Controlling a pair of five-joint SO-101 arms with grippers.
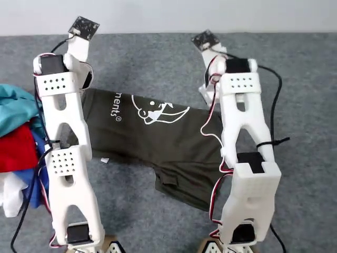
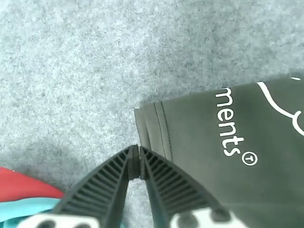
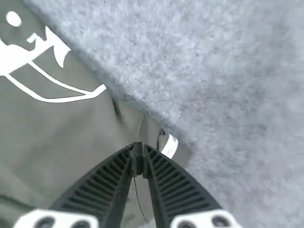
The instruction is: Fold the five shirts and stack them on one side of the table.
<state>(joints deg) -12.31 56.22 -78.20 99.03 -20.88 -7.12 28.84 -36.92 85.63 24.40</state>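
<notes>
Apparently a shirt [image 1: 158, 142] is being folded: it lies spread on the tabletop [image 1: 300, 63], with the pile [image 1: 16, 137] of others just beside its hem end. The left jaws are fully closed at the shirt's hem corner. The right jaws are closed at its opposite edge by the label [image 3: 169, 145]. Whether either pinches cloth is unclear. The next move probably needs a sure pinch, then a carry across the shirt.

The high camera looks straight down over the table [image 1: 158, 52], and both wrist cameras hover close above opposite edges of its olive shirt [image 1: 174, 153].
</notes>
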